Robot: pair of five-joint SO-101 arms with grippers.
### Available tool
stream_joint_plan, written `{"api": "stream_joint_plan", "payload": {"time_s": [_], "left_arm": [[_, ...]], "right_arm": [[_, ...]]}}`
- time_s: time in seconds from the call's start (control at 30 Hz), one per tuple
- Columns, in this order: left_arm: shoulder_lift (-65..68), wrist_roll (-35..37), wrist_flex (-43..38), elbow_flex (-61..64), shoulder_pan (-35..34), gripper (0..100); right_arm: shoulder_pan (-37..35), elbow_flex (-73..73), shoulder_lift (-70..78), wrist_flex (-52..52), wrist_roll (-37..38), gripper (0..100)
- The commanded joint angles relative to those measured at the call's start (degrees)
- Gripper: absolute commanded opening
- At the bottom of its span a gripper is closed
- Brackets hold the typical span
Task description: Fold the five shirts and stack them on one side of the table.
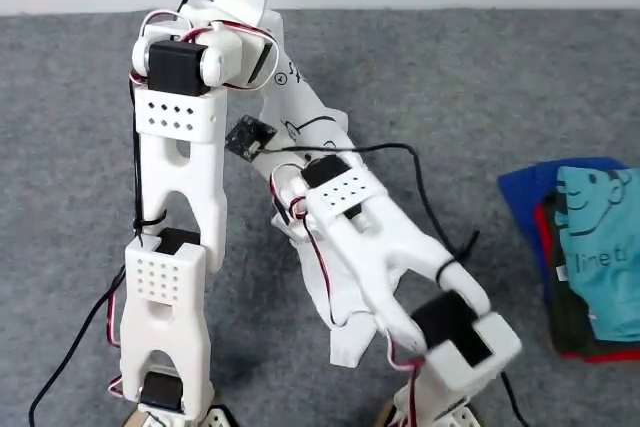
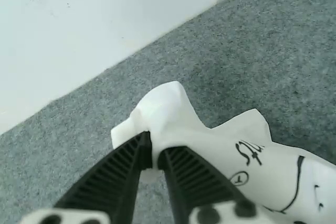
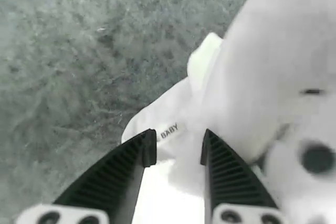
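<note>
White black-printed fabric shirt (image 2: 215, 148) hanging above grey felt worktop (image 1: 450, 97) | left gripper (image 2: 153, 150) clamping its edge for spreading | right gripper (image 3: 178, 142) gaping over collar label (image 3: 170, 130), probably readying second pinch

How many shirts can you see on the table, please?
5. A white shirt is in the middle of the table; four sit stacked at the high view's right edge: teal shirt on top, then dark shirt, red shirt, blue shirt. More could be hidden beneath.
</note>
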Motion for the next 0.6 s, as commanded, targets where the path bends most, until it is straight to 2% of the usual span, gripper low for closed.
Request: {"api": "stream_joint_plan", "payload": {"time_s": [0.0,0.07,0.23,0.37,0.57], "left_arm": [[-0.70,0.35,-1.05,-1.98,-0.35,1],[-0.70,0.35,-1.05,-1.98,-0.35,1],[-0.70,0.35,-1.05,-1.98,-0.26,1],[-0.70,0.35,-1.05,-1.98,-0.26,1],[-0.70,0.35,-0.97,-1.98,-0.26,1]], "right_arm": [[0.92,-2.02,-7.96,1.45,0.44,7.5],[1.19,-1.32,-8.66,1.63,0.44,6.9],[1.80,0.44,-5.58,1.27,0.44,12.9],[2.07,-0.35,-0.40,-0.84,0.35,12.1],[6.73,-1.41,3.74,-4.70,0.35,12.2]]}}
